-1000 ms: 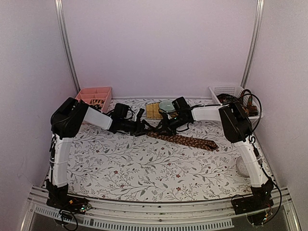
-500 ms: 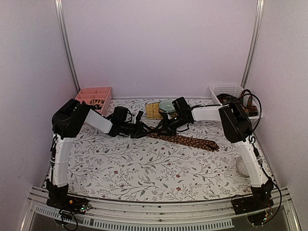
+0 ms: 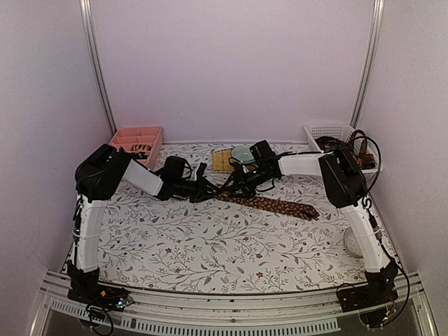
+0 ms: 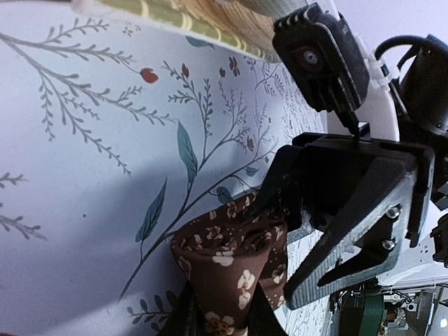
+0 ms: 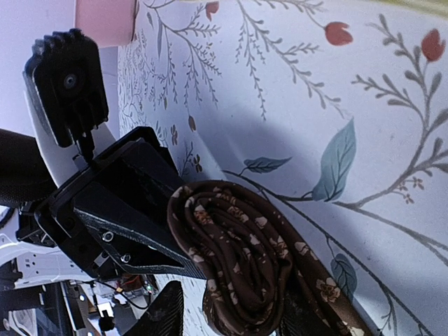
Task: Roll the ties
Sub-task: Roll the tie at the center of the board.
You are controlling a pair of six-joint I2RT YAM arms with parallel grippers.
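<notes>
As left fingers (image 5: 126,224) and right fingers (image 5: 164,311) hem the tie (image 5: 238,259), mat (image 3: 222,160) sits beyond

The floral-print table (image 3: 182,238) bears a woven mat (image 3: 222,160); a brown tie (image 3: 273,205) lies just near-right of the mat. A pink tray (image 3: 136,129) sits well left of it; a white basket (image 3: 327,129) well right.
</notes>
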